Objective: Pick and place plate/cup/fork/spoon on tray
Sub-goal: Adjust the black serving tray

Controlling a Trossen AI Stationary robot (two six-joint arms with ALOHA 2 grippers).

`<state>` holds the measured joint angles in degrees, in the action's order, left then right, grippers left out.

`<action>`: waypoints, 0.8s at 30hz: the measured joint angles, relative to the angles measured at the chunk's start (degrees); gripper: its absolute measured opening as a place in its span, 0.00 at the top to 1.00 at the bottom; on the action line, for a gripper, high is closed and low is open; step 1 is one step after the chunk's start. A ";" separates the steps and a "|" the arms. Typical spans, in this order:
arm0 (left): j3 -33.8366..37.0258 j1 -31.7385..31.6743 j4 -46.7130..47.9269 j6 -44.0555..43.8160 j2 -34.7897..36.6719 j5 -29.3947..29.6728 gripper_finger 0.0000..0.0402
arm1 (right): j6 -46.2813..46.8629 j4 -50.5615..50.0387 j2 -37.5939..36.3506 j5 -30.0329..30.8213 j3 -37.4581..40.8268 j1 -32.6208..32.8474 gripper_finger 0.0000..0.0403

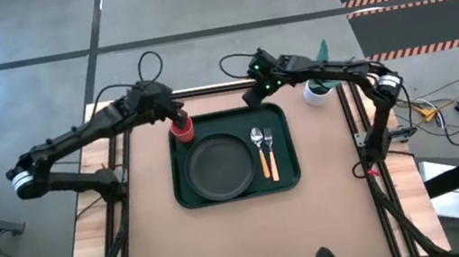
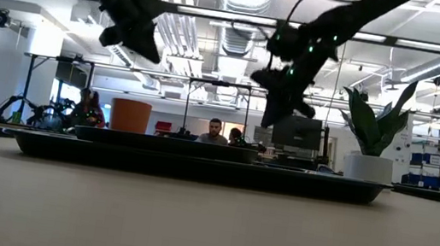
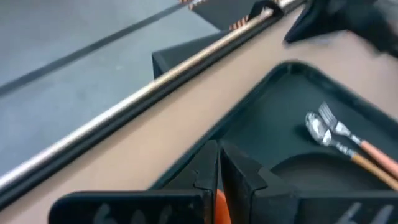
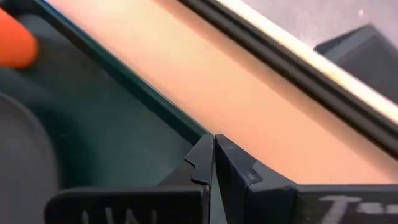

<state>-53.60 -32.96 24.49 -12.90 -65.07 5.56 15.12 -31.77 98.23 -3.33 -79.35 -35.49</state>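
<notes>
The tray lies flat at the centre of the desk, long side running left to right in the high view. The plate sits inside the tray, occupying its middle and left portion. The spoon and the fork lie side by side in the right portion of the tray, just beside the plate, spoon nearer the plate, metal ends toward the far edge and orange handles toward the near edge. The cup stands upright in the far left corner of the tray, just beside the plate rim.

Left gripper: positioned directly above the cup at the far left corner of the tray. In the left wrist view the jaws are brought together with no visible gap, and a strip of the orange-red cup shows just below them; contact with the cup cannot be confirmed. In the low view this gripper is raised above the cup.

Right gripper: positioned above the far edge of the tray, right of centre, clear of all items. In the right wrist view the jaws are closed tip to tip and hold nothing; below them are the tray rim and bare desk surface.

A white pot with a green plant stands on the desk beyond the far right corner of the tray, under the right arm
</notes>
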 joint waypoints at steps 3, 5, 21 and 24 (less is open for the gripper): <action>-2.27 -0.05 -0.09 0.26 0.20 0.07 1.00 | -0.27 1.12 3.82 -0.92 0.00 -1.34 0.98; -3.09 -0.05 -0.26 0.35 0.90 0.06 1.00 | -0.31 2.94 6.44 -2.59 0.04 -2.11 0.98; 0.68 -0.03 5.60 -0.16 7.96 0.06 1.00 | 0.20 5.75 29.88 -13.84 -23.63 -1.76 0.98; 0.71 -0.03 6.65 -0.18 8.90 0.07 1.00 | -0.79 0.25 33.16 -13.90 -29.59 -1.01 0.98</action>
<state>-52.88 -32.99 31.14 -13.08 -56.17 5.63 14.33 -31.52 131.39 -17.23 -108.94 -36.50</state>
